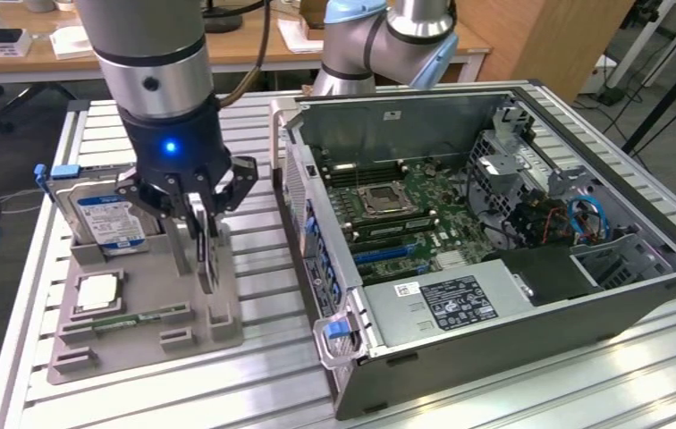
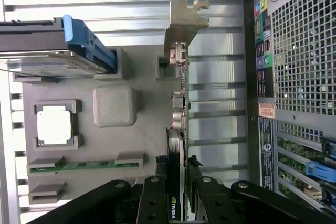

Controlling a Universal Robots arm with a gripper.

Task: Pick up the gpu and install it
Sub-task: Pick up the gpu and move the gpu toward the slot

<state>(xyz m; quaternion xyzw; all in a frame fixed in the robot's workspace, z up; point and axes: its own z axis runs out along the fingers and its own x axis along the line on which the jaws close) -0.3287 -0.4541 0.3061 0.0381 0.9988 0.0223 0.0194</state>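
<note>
Slatted metal table (image 1: 624, 375) holds a grey parts holder (image 1: 135, 344) beside an open computer case (image 1: 494, 295). Gripper (image 1: 198, 213) is clamped on the gpu (image 2: 178, 108), standing edge-on in its holder slot. A skewed lift could jam the card or drag the holder up.

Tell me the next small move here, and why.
Probably lift straight up a little: the fingers look pressed against both faces of the thin green circuit-board graphics card, which stands on edge in its slot of the grey plastic holder.
</note>
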